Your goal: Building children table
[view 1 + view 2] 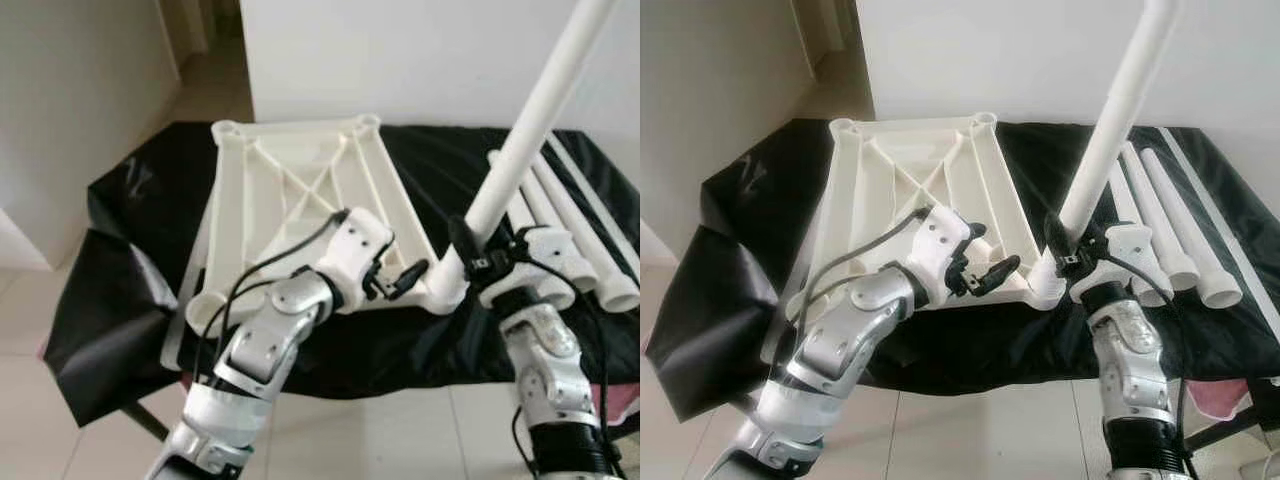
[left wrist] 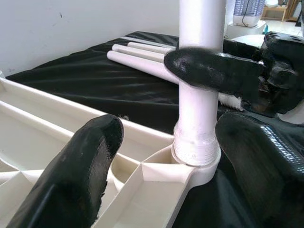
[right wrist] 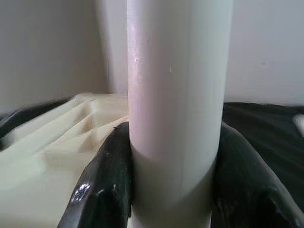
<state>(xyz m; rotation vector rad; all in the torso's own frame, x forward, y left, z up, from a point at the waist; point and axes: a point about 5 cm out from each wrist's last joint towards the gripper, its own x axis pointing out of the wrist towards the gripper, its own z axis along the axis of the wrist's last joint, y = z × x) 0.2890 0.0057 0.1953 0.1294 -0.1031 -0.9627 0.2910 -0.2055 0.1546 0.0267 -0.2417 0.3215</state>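
Our right claw (image 1: 470,250) is clenched around a white table leg (image 1: 530,110), standing in the near right corner socket (image 2: 195,161) of the upturned tabletop (image 1: 300,190). Our left claw (image 1: 400,280) is released, fingers spread just beside that socket. We judge one leg is going in; spare legs (image 1: 590,240) lie on the black-draped bench (image 1: 130,200), leaving three sockets unfilled.
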